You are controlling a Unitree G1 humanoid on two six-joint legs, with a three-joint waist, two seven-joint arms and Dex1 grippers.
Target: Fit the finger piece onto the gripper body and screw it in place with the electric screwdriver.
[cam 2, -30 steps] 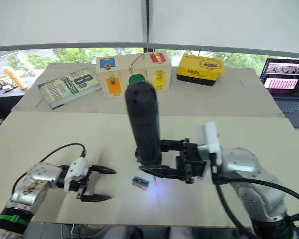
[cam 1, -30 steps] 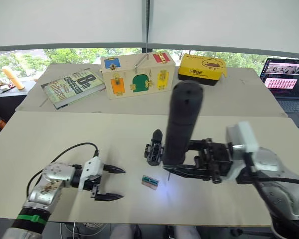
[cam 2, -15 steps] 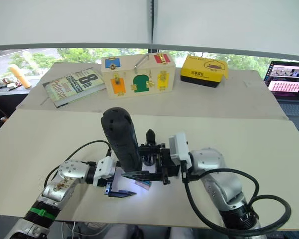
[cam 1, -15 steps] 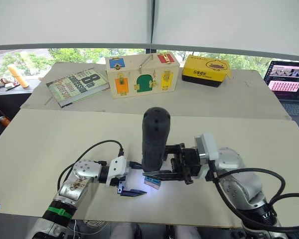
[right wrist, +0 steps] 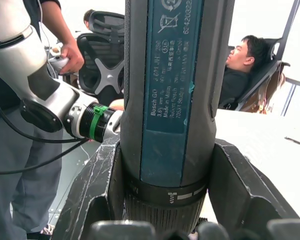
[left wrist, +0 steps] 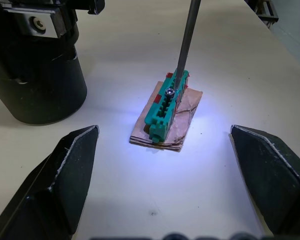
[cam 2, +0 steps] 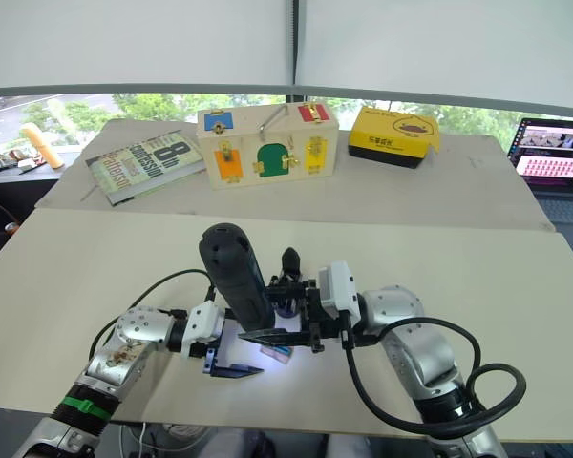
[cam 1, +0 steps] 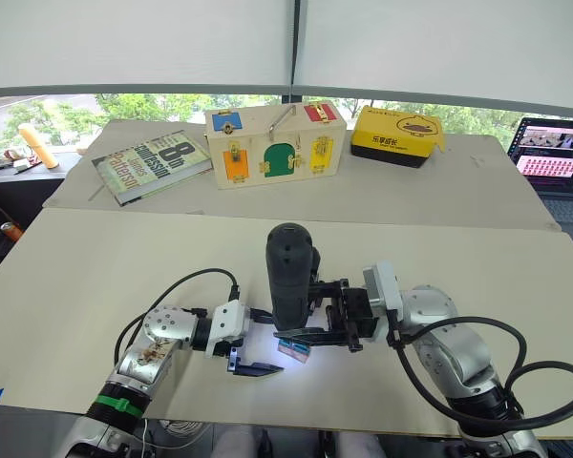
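Note:
My right gripper is shut on the electric screwdriver, a thick black cylinder held nearly upright over the table's front middle. Its thin bit comes down onto a screw on a small green-and-tan block, lit white by the tool. My left gripper is open, one finger on each side of that block without touching it. The gripper body, black with one pointed finger, stands just behind the screwdriver; its round base is close beside the block. The finger piece is out of view.
On the far table lie a book, a wooden latch box and a yellow box. A laptop sits at the far right. A person sits in a chair beyond the table.
My left gripper has moved right and now straddles the green-and-tan block. My right gripper has brought the screwdriver left and down, so its bit is on the block. The camera has also shifted.

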